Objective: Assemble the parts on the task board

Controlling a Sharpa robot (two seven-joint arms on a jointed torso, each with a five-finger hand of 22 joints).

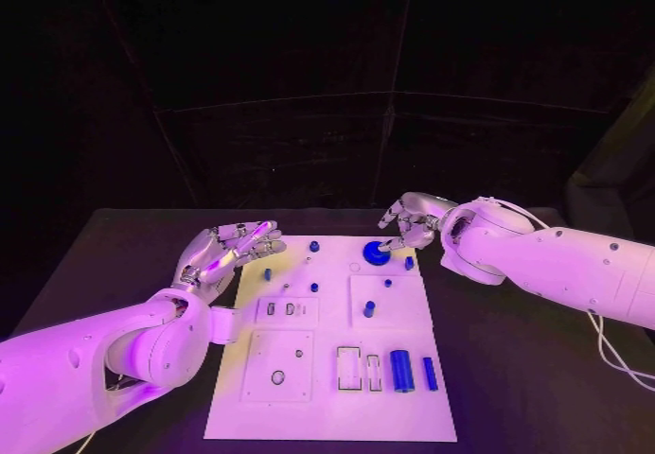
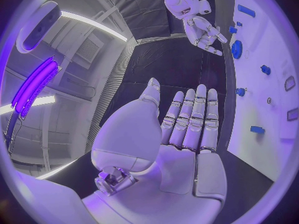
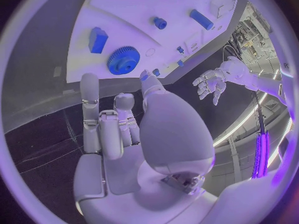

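White board [image 1: 334, 397] on a black table [image 1: 123, 255] — dark room behind. Left hand [image 1: 229, 250] at ten o'clock, fingers straight, empty; right hand [image 1: 410, 223] at one o'clock — fingers apart, empty, near the gear [image 1: 377, 253].

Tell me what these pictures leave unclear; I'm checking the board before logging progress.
- Head view: whether the right hand touches the blue gear; the fingers overlap it.
- Head view: the small parts near the left hand are too small to tell seated from loose.
- Left wrist view: the task board is cut off by the circle's rim.
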